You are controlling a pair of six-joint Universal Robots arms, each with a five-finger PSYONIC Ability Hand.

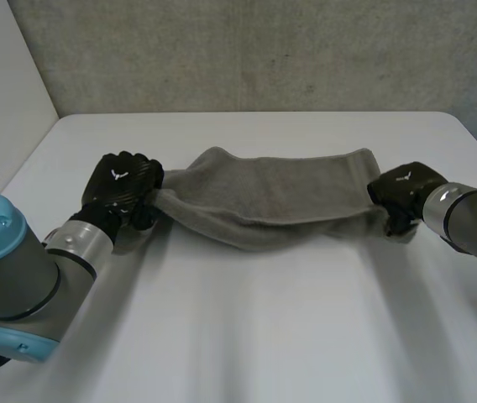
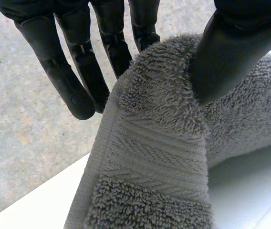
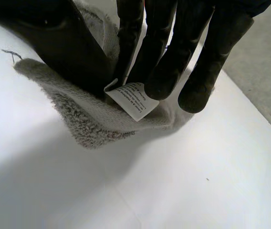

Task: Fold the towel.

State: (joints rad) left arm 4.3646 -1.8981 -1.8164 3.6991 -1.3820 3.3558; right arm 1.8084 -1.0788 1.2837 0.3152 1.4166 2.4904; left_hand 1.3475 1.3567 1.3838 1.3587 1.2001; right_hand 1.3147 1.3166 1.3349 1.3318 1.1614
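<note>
Grey towel (image 1: 276, 197) sags over the table (image 1: 247, 336), your left hand (image 1: 123, 186) and right hand (image 1: 405, 189) each clamped on one end: you look mid-lift; next, carry one end onto the other.

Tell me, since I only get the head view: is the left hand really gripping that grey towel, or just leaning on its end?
Observer: Gripping. In its wrist view the left hand has its thumb on one face of the towel, with its fingers reaching past the other side.
Visitor: Is there anything on the cloth there that I can't make out?
Observer: A flat woven band crosses the fluffy pile near that end.
Visitor: And the other end?
Observer: A small white printed label sticks out of the towel right at the fingertips of the right hand.
</note>
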